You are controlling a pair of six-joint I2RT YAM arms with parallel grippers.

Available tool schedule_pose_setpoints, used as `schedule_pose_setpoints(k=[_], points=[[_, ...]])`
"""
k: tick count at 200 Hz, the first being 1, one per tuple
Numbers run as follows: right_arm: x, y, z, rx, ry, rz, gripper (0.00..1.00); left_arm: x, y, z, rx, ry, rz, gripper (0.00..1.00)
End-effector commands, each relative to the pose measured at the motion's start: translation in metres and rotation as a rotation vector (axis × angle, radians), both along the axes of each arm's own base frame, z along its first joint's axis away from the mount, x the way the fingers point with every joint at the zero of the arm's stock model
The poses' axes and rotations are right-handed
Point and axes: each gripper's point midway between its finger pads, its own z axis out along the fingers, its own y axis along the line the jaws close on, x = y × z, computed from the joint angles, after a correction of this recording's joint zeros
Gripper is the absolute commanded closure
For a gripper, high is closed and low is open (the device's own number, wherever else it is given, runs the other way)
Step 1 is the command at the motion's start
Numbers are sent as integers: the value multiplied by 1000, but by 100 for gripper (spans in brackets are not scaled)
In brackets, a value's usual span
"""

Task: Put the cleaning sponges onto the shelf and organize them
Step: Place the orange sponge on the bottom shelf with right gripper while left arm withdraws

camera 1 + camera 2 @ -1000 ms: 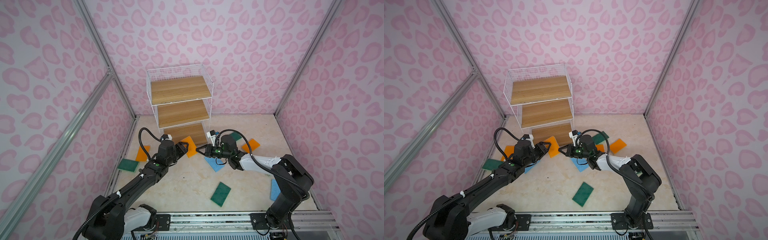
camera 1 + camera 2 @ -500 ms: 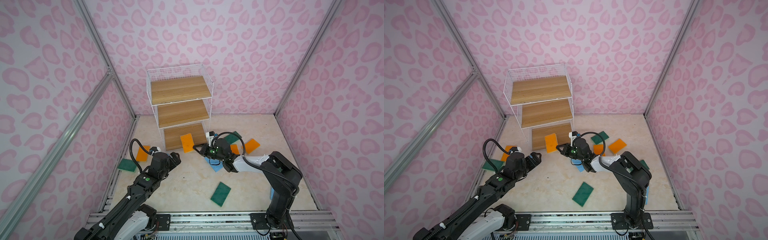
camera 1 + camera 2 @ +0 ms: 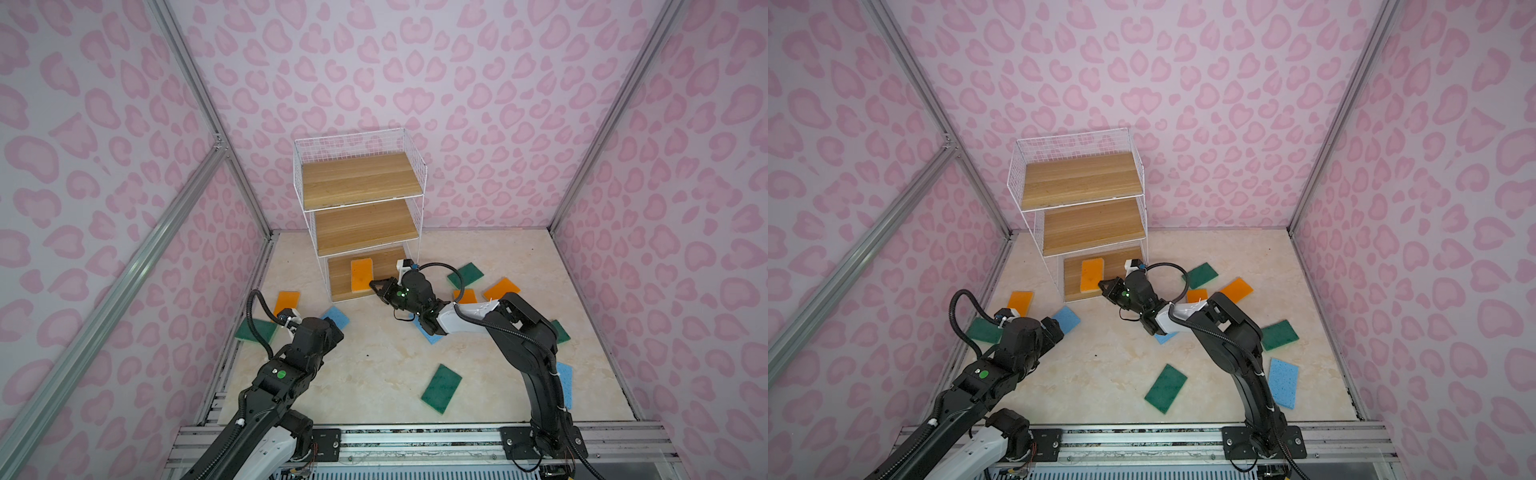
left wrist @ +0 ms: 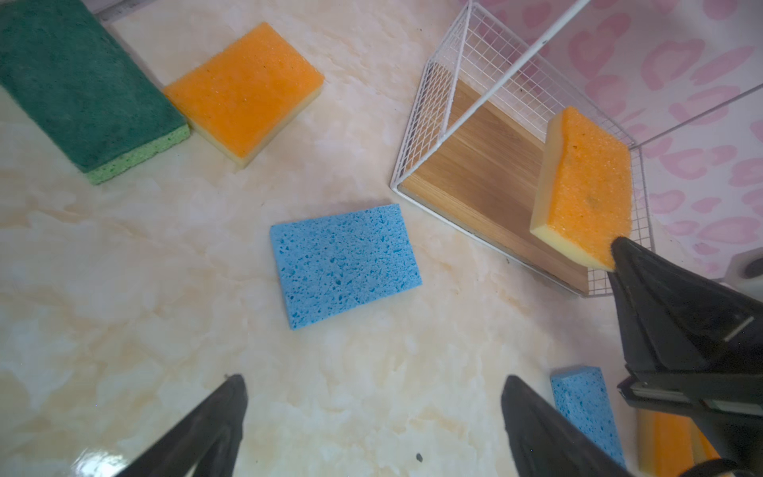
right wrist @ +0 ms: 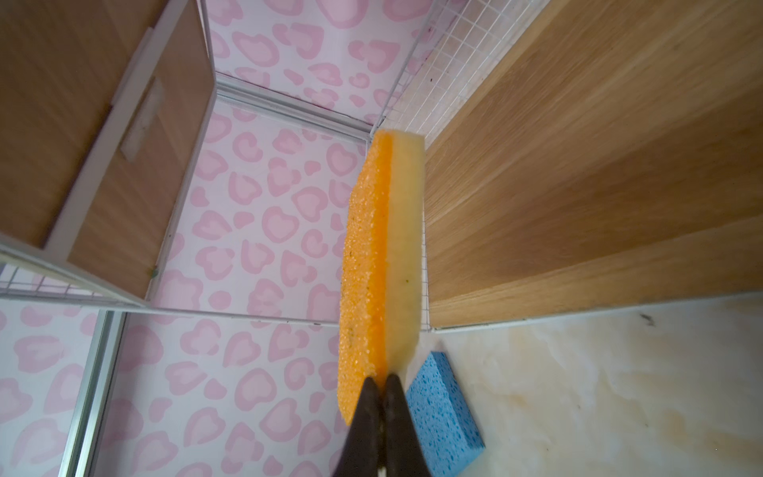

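Orange rectangular foam sponge (image 3: 360,274) is held over the lowest tier of the white-wire wooden shelf (image 3: 361,178), at ten o'clock from the right gripper (image 3: 372,285), which pinches its corner. The left gripper (image 4: 371,413) gapes wide.

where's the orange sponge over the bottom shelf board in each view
Both top views: the orange sponge sits near the middle, held over the lowest wooden board.
Left wrist: far right, upper half.
Right wrist: centre, seen edge-on, just beyond the shut right fingers.
Shared landmark: the lowest wooden board shows in all four.
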Motion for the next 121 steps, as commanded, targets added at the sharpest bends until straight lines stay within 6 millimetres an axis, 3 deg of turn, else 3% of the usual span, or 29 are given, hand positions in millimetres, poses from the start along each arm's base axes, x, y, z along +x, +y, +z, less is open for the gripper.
schedule_pose_setpoints(k=[1, 23, 37, 42, 48, 121], points=[[6, 11, -19, -33, 42, -14, 97, -5, 13, 2, 38, -1, 46, 3], [12, 26, -31, -36, 66, -10, 97, -2, 13, 13, 46, -19, 39, 3], [16, 34, -28, -33, 64, -4, 97, 0, 13, 19, 60, -23, 21, 3], [16, 35, -48, -65, 88, 0, 96, 0, 13, 21, 63, -25, 16, 3], [21, 43, -41, -61, 76, 10, 96, 0, 13, 22, 68, -25, 13, 3], [32, 72, -75, -109, 122, 82, 94, -1, 18, 36, 74, -65, 8, 3]])
